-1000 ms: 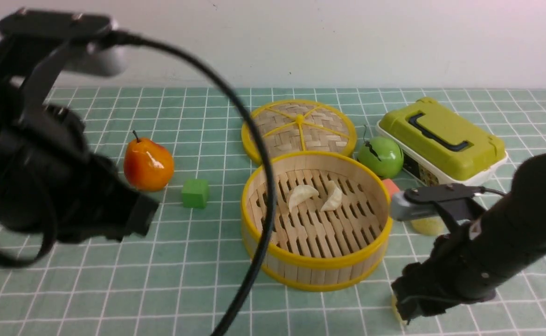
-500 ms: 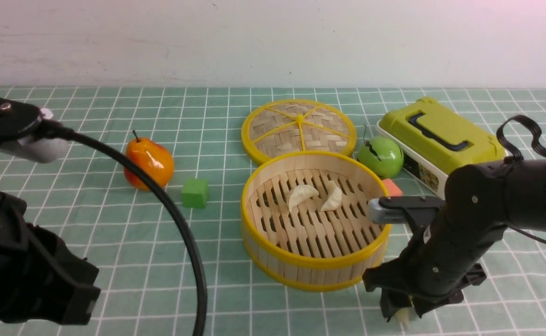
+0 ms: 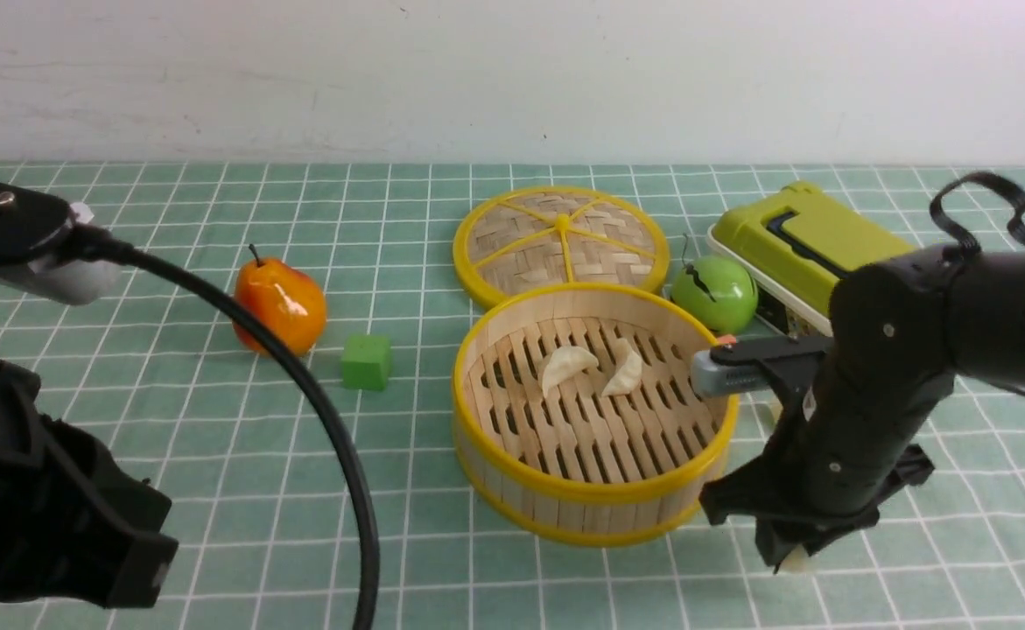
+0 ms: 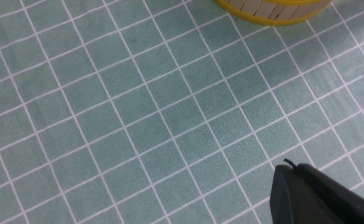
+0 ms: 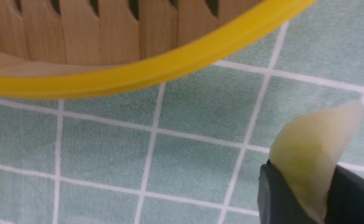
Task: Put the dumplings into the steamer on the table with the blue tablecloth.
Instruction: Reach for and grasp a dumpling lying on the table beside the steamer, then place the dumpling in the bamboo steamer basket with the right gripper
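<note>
Two cream dumplings (image 3: 569, 366) in the steamer (image 3: 591, 503), one more pinched
Both pleated crescents lie on its slatted wooden floor. At its four o'clock, the right pincer (image 3: 788, 556) clamps one pale yellow-green dumpling (image 5: 312, 152) over the gridded tabletop (image 3: 429, 534). Left pincer (image 4: 289, 177) closed, empty.

The table (image 3: 214, 455), under the blue tablecloth (image 3: 389, 227), bears the steamer (image 3: 582, 507) just beside the jaws of the right gripper (image 3: 788, 551); lid (image 3: 560, 236), pear (image 3: 277, 306), cube (image 3: 366, 361), apple (image 3: 713, 293) and box (image 3: 814, 254) lie farther off.
</note>
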